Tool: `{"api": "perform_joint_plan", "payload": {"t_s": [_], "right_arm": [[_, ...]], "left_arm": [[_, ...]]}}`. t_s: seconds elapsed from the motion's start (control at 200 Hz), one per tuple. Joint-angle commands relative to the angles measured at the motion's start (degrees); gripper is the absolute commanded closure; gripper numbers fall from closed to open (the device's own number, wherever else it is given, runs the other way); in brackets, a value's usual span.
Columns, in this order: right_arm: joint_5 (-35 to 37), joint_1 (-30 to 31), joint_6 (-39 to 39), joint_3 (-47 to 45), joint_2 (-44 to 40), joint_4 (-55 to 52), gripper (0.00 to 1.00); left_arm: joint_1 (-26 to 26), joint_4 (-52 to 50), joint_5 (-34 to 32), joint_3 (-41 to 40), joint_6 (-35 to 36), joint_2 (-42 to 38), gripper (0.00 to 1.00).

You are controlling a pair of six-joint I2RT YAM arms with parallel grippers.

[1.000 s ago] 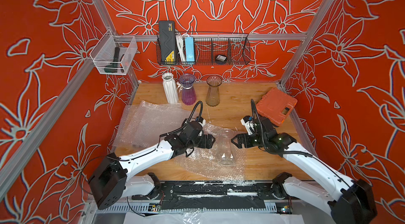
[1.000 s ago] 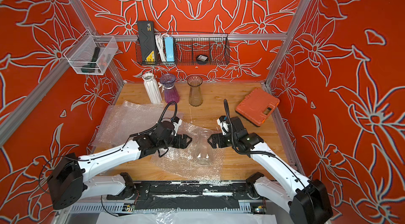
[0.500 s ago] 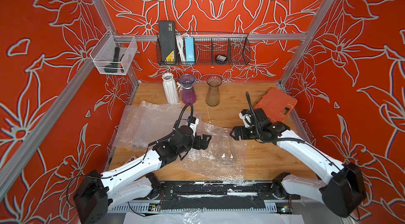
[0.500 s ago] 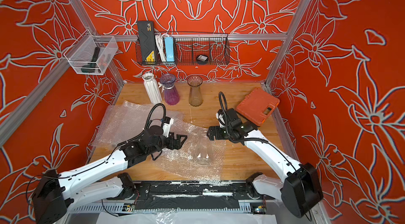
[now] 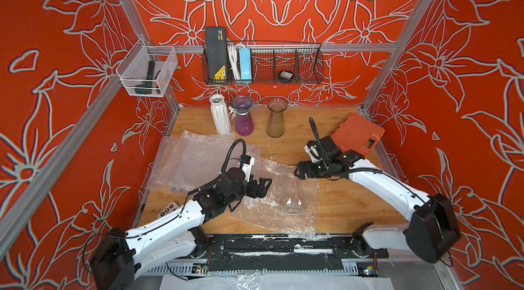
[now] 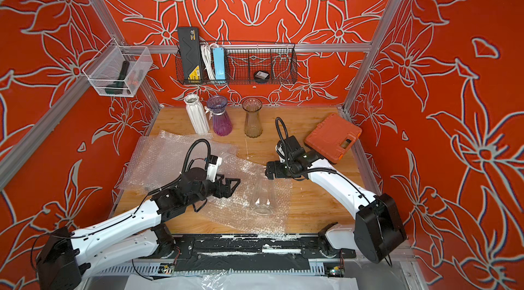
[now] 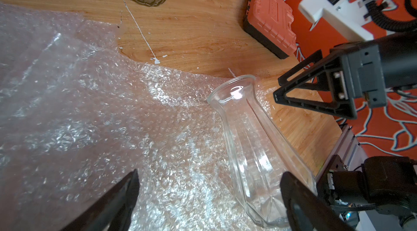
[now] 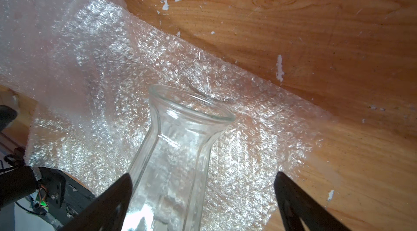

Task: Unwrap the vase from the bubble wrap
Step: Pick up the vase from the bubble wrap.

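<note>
Wooden tabletop (image 5: 354,203): vase (image 5: 290,192) lies bare on flattened bubble wrap (image 5: 269,209). Left gripper (image 5: 266,188) beside vase, right gripper (image 5: 297,173) at its rim, both wide, empty. Unwrapping looks done; next likely lift vase clear.

My top views are bright and evenly lit. The orange walls (image 5: 56,47) look saturated, and only soft, faint shadows lie on the counter (image 5: 340,203). The wide lens leans the frame posts (image 5: 408,16) outward towards the edges, and the wall pattern there shows colour fringing. In the wrist views the bubble wrap (image 7: 112,117) sparkles with white glare, and the vase (image 7: 255,150) carries a hot highlight at its rim. The left fingers (image 7: 117,202) and right fingers (image 8: 106,202) are dark, blurred shapes close to the lens. The vase's body nearest the right wrist camera is soft.
</note>
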Motion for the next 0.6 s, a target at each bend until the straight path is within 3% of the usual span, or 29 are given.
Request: {"api": "perform_joint_plan", "payload": {"t_s": [0.0,0.596], "right_arm": [[1.4,0.6,-0.4,1.1,1.4,-1.3,0.02],[-0.7,3.7,2.4,2.2,9.6,4.5,0.02]], "left_arm": [[0.2,1.9,0.7,-1.1,-0.3,-0.6,0.05],[0.1,3.9,3.1,-3.2,-1.4,-0.8,0.05]]}}
